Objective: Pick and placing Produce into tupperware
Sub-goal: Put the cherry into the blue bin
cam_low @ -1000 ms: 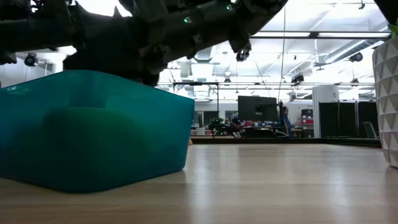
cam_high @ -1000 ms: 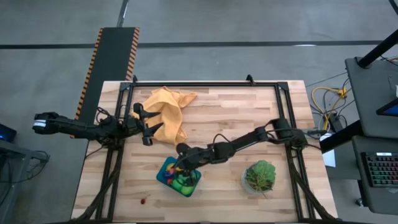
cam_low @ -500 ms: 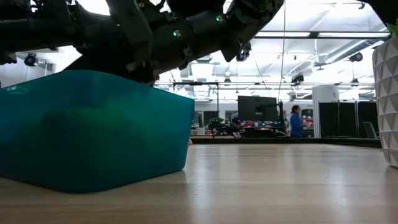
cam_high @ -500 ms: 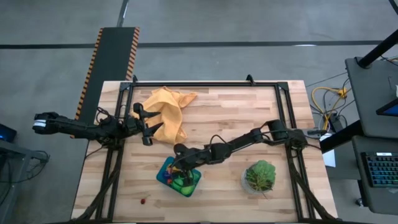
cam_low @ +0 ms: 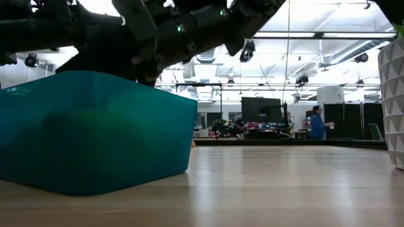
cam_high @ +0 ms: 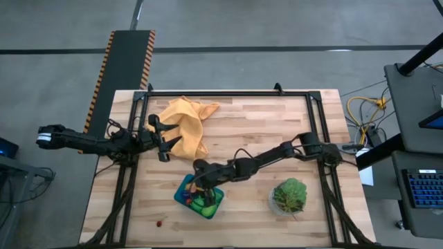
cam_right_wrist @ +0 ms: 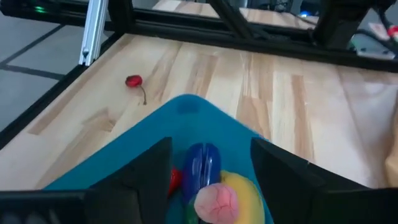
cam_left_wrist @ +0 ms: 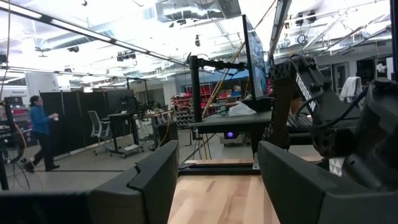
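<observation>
Now our right gripper hangs open above the tupperware at lower centre, for dropping produce; left gripper waits open, left.

Both tools open-fingered, apart

I'm looking down on the wooden table. Lying on it: an orange-yellow cloth at eleven o'clock, the tupperware at six, a potted plant at four, a red cherry at seven.
</observation>
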Controlling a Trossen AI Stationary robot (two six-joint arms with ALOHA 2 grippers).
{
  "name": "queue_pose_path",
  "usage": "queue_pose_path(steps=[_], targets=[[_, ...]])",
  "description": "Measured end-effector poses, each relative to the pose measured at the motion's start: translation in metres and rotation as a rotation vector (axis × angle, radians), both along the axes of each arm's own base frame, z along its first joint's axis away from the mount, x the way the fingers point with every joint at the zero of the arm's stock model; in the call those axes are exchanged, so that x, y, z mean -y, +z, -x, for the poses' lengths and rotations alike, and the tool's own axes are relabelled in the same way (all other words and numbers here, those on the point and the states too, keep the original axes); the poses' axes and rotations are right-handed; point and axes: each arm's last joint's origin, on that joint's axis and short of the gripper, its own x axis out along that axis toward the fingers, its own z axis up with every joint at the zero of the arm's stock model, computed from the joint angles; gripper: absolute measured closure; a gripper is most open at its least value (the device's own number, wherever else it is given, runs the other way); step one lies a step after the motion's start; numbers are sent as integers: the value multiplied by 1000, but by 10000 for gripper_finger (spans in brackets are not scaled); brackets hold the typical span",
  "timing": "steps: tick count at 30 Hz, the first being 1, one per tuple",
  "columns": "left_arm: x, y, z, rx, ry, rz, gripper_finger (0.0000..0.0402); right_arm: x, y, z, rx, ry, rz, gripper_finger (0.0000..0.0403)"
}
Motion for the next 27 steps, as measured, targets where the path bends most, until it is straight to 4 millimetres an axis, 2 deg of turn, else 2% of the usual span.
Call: queue_pose_path(steps=[9,16,20,23,27], targets=[[0,-1,0,-2,0,0,196,4,29,9,-18,-12,6,178],[0,-1,0,-2,0,0,196,8,79,28,14,-15,74,131],[0,-1,0,-2,0,0,196,19,117,54,41,-7,101,111],[0,0,0,-1,0,0,196,27,140,82,90,-1,120,109],[0,-1,0,-3,0,1,196,43,151,131,114,-33,144,114]])
